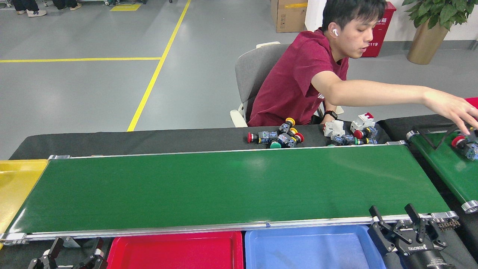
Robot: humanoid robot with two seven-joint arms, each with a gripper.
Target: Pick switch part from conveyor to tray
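Two hands wait low at the near rail of the conveyor point(224, 186), each spread wide and holding nothing: the left hand point(76, 251) at the bottom left, the right hand point(395, 222) at the bottom right with its fingers standing up over the rail. Parked there, they likely leave the belt free while no part is within reach.

No switch part lies on the belt ahead of either hand; its green surface is bare. The parts sit beyond it, on the dark desk point(149, 140) past the far rail: one cluster of push-button switches point(278, 137) ahead and left of the right hand, a second cluster with white breakers point(351, 132) more directly ahead of it. They seem kept there as stock for feeding.

Further right of the right hand, a person's hand point(457, 108) reaches over a narrower side belt point(444, 164), where a red-capped switch point(463, 144) lies. That placement suggests parts are fed from there toward the main belt.

Trays sit just beside the hands, so a drop needs little travel: a red tray point(175, 250) right of the left hand, a blue tray point(306, 248) left of the right hand, and a yellow tray point(16, 186) at the belt's left end, ahead of the left hand. The task looks not yet begun.
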